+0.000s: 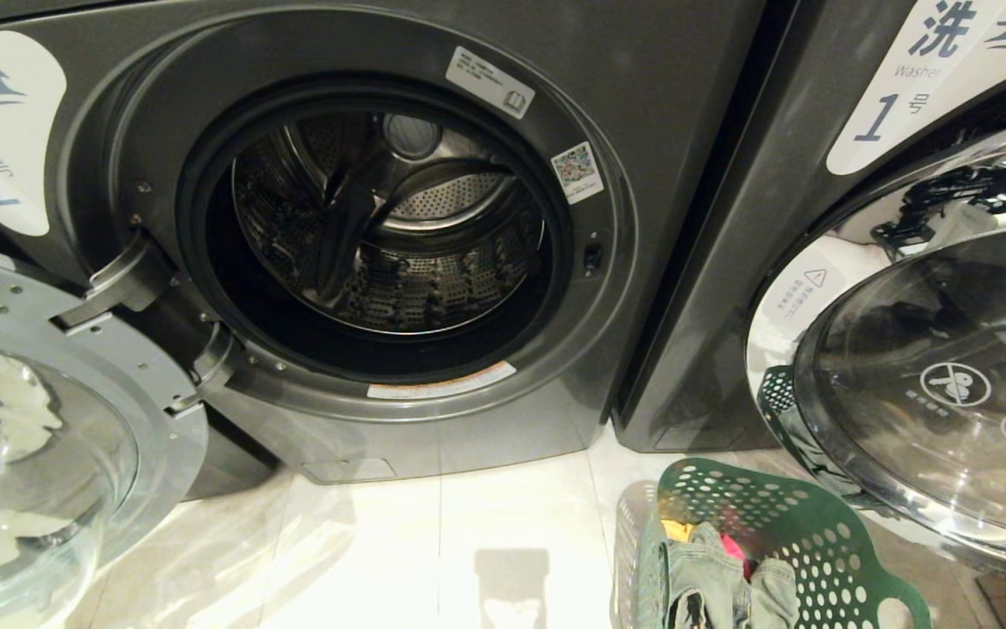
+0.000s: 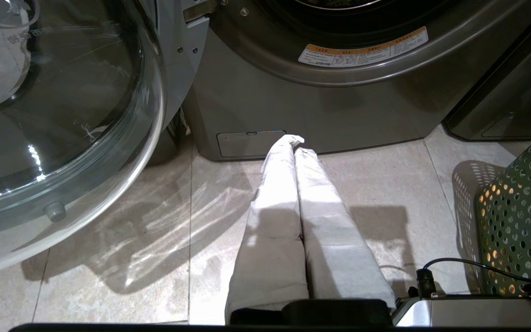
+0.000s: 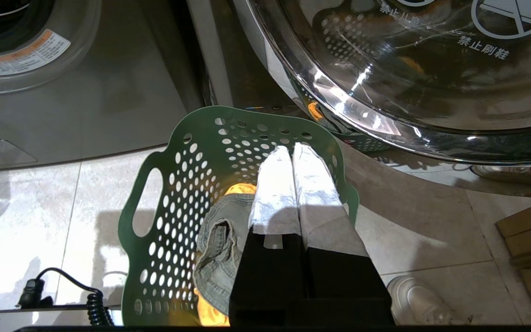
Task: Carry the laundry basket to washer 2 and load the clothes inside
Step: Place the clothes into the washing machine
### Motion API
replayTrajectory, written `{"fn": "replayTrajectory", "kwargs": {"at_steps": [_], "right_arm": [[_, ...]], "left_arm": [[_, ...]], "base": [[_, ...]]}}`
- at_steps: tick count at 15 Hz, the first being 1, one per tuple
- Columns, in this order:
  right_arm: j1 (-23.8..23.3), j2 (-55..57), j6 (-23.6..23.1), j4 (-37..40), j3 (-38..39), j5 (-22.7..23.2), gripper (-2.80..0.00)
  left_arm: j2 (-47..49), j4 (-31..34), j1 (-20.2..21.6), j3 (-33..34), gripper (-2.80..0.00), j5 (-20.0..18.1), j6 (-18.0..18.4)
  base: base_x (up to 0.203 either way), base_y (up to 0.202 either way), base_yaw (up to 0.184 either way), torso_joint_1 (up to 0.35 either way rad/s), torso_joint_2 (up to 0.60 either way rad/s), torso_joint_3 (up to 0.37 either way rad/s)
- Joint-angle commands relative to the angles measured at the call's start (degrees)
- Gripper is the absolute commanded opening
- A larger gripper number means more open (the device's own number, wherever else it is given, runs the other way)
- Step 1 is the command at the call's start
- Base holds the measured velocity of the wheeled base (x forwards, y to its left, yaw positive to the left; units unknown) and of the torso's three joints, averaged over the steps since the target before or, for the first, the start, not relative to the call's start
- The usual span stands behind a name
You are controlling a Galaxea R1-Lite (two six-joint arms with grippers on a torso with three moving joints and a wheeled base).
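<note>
Head view: two dark grey front-load washers stand side by side. Washer 2 (image 1: 398, 236), the one with the white label bearing a blue horse and the numeral 2, is on the left with its round chrome-rimmed glass door (image 1: 40, 463) swung wide to the left and its steel drum bare. The second washer (image 1: 730, 218), labelled 1, is on the right, and its open door (image 1: 940, 367) hangs over the near right corner. On the pale tiled floor (image 1: 433, 550), near and right of washer 2, sits the one dark green perforated plastic laundry basket (image 1: 782, 533), with the clothes (image 1: 717, 568) heaped inside: a grey faded denim piece, a yellow-orange cloth and a red-pink cloth — three items. Neither arm shows here.

Left wrist view: the left gripper (image 2: 295, 140), its white-wrapped fingers pressed together and holding nothing, hangs above the floor just before washer 2's base.

Right wrist view: the right gripper (image 3: 292, 150), fingers likewise pressed together and empty, hovers over the basket's far rim, above the denim.

I judge the carrying step done — the basket is parked by the open washer — and loading not yet begun. The next move calls for the right fingers to spread, descend into the heap, pinch a garment, then lift it left into the drum, clear of washer 1's door.
</note>
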Motion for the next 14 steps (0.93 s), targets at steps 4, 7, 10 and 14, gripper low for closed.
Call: {"fn": "replayTrajectory", "kwargs": {"at_steps": [4, 7, 10, 14], "right_arm": [[0.0, 0.1, 0.0, 0.0, 0.0, 0.0, -2.80], [0.0, 0.1, 0.0, 0.0, 0.0, 0.0, -2.80], [0.0, 0.1, 0.0, 0.0, 0.0, 0.0, -2.80], [0.0, 0.1, 0.0, 0.0, 0.0, 0.0, -2.80]], "left_arm": [[0.1, 0.0, 0.0, 0.0, -2.80, 0.0, 0.0], [0.1, 0.0, 0.0, 0.0, -2.80, 0.0, 0.0], [0.1, 0.0, 0.0, 0.0, -2.80, 0.0, 0.0], [0.1, 0.0, 0.0, 0.0, -2.80, 0.0, 0.0]], "base": [[0.000, 0.000, 0.000, 0.000, 0.00, 0.000], [0.000, 0.000, 0.000, 0.000, 0.00, 0.000], [0.000, 0.000, 0.000, 0.000, 0.00, 0.000], [0.000, 0.000, 0.000, 0.000, 0.00, 0.000]]}}
